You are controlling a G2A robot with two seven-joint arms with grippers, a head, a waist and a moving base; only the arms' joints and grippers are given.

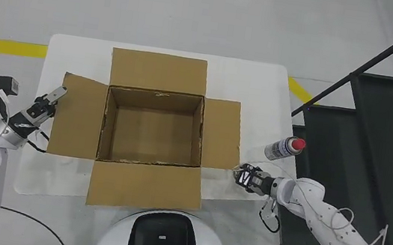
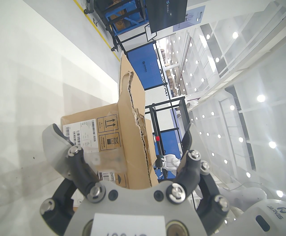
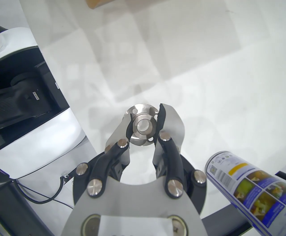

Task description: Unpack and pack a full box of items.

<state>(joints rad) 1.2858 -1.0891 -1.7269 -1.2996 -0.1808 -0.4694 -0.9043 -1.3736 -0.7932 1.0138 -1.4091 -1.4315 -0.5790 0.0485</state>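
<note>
the cardboard box (image 1: 152,128) stands open in the middle of the white table (image 1: 262,86), all four flaps folded out flat and its brown floor showing. the right gripper (image 3: 145,112) is just off the box's right flap, at the flap's corner nearest the robot. its two fingers are drawn in around a round steel flange (image 3: 143,127), with the black pads pressing the raised hub from either side. whether the flange rests on the table or hangs clear of it cannot be told. a spray can (image 1: 284,148) with a red cap stands upright to the right of the box, apart from the right flap. the left gripper (image 2: 120,137) sits just outside the box's left flap, pointing at the box's labelled side wall. its fingers are spread wide with nothing between them. whether a fingertip touches the flap cannot be told.
</note>
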